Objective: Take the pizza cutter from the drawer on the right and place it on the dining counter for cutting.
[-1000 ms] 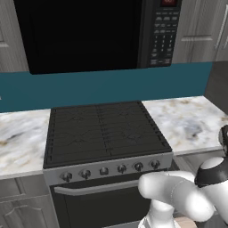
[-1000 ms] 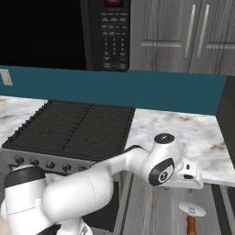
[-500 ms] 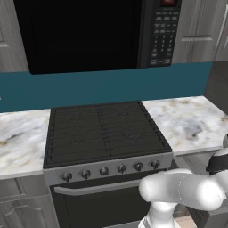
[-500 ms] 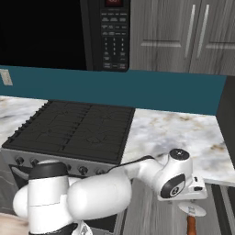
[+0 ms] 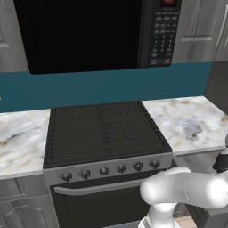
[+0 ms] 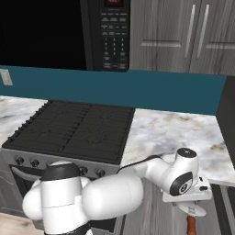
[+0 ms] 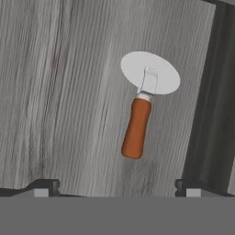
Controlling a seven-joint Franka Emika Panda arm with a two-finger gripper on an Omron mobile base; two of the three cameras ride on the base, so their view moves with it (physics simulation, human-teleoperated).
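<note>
The pizza cutter [image 7: 140,105] lies flat on the grey floor of the open drawer [image 7: 55,92], silver wheel away from me and reddish-brown handle pointing back toward my fingertips. My gripper [image 7: 117,187] hangs above it, open, with nothing between its jaws; the handle's end sits just ahead of the gap and slightly right of its middle. In the right base view the white hand [image 6: 186,193] reaches down at the lower right, and the pizza cutter [image 6: 192,215] pokes out just below it. The dining counter is out of view.
The drawer's dark side wall [image 7: 215,92] runs close along the right of the cutter. A black stove [image 6: 73,128] stands at the left, with a marble worktop [image 6: 170,133] right above the drawer. A microwave [image 5: 89,31] and grey cabinets [image 6: 183,32] hang overhead.
The arm has swung down and to the right, bringing the hand low over the drawer and the cutter. The jaws stayed open. The cutter has not moved.
</note>
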